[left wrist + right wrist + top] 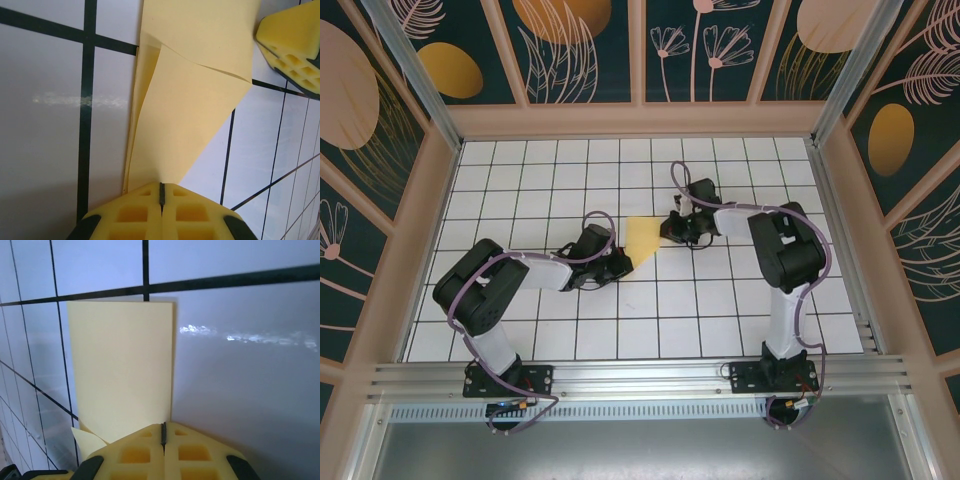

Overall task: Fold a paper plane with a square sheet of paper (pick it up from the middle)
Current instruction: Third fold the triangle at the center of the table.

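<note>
Starting at the left, our left gripper (pixel 618 263) is clamped on the 7 o'clock corner of the square sheet of paper (pixel 642 238). In its wrist view the yellow pads (pixel 132 215) meet with no gap and the sheet's point runs in between them. The sheet lies near the middle of the white gridded table (pixel 520 160), already creased, and from the left wrist we see one flap lying over a lower layer, its free edge lifting slightly toward 2 o'clock. At the sheet's 3 o'clock side our right gripper (pixel 672 229) is closed without holding the paper, with the flat panel stretching away from its shut fingers in the right wrist view. We judge that a fold is in hand with only our left gripper holding the paper, so the two arms will need to move as one once both hold it. If one pulls toward 9 o'clock while the other stays put, thin paper like this will likely tear or slip out of a pinch. We should leave a little slack, bring the edges into line before pressing anything flat, and set the crease along the table rather than in the air.
</note>
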Action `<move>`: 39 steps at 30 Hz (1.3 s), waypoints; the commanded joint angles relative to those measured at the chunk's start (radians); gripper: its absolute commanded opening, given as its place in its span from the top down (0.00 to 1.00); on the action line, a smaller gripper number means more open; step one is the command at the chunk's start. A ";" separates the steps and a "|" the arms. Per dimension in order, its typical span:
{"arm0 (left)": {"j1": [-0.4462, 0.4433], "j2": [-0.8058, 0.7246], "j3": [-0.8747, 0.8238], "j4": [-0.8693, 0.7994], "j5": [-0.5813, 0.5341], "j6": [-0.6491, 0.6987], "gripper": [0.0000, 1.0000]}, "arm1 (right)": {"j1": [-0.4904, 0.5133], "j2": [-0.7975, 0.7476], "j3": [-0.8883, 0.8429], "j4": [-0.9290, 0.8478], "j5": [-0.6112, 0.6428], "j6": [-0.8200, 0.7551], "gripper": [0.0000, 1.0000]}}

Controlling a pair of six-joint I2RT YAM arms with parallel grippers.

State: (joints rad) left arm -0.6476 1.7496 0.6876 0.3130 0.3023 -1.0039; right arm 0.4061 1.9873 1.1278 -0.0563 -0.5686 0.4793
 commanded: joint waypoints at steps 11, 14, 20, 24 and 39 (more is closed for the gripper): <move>0.000 0.034 -0.014 -0.149 -0.078 0.013 1.00 | 0.158 -0.118 -0.137 0.080 -0.028 0.054 1.00; 0.000 0.031 -0.015 -0.150 -0.081 0.013 1.00 | 0.181 -0.082 -0.128 0.090 -0.033 0.061 1.00; 0.000 0.027 -0.022 -0.156 -0.084 0.011 1.00 | 0.166 -0.026 -0.123 0.082 -0.012 0.054 1.00; 0.000 0.027 -0.026 -0.157 -0.083 0.013 1.00 | 0.111 -0.006 -0.124 0.059 0.020 0.026 1.00; 0.000 0.009 0.002 -0.126 -0.045 0.041 0.99 | -0.008 -0.140 -0.077 0.022 -0.008 0.018 1.00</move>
State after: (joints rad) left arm -0.6495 1.7481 0.6960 0.2993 0.2962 -0.9993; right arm 0.3798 1.9339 1.0397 -0.0147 -0.5869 0.4961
